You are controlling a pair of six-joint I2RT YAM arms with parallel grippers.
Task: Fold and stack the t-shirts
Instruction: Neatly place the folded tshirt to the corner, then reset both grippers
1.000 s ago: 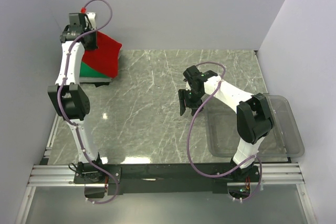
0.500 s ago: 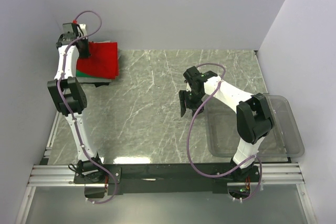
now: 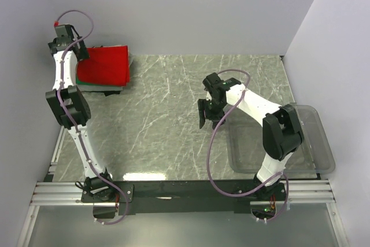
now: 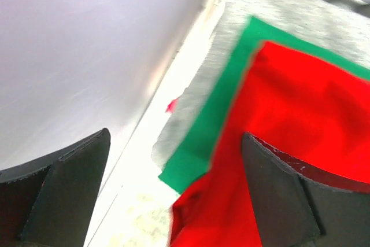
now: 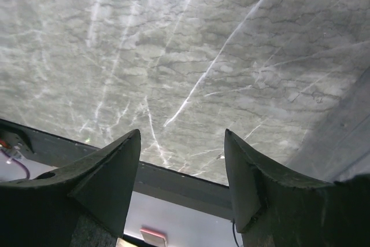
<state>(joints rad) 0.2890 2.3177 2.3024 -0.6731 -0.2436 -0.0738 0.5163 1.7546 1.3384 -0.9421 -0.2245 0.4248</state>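
The red t-shirt [image 3: 105, 65] lies folded flat on top of the green t-shirt [image 3: 95, 86] at the table's far left corner. Only a thin green edge shows under it. My left gripper [image 3: 80, 53] hangs open over the stack's left edge, holding nothing. In the left wrist view the red t-shirt [image 4: 306, 114] overlaps the green t-shirt [image 4: 222, 120], and my left gripper [image 4: 173, 137] stands wide above their near corner. My right gripper [image 3: 205, 114] hovers open and empty over the middle of the table, and the right wrist view shows the gripper [image 5: 182, 134] with only marble below.
A clear plastic bin [image 3: 312, 143] sits at the table's right edge, behind the right arm. White walls close in the far left corner beside the stack. The grey marble table [image 3: 162, 120] stretches between the two arms.
The left gripper has opened and let go of the red shirt, which was lifted and now lies flat on the green one. The left arm drew back to the left. The right arm stayed put.
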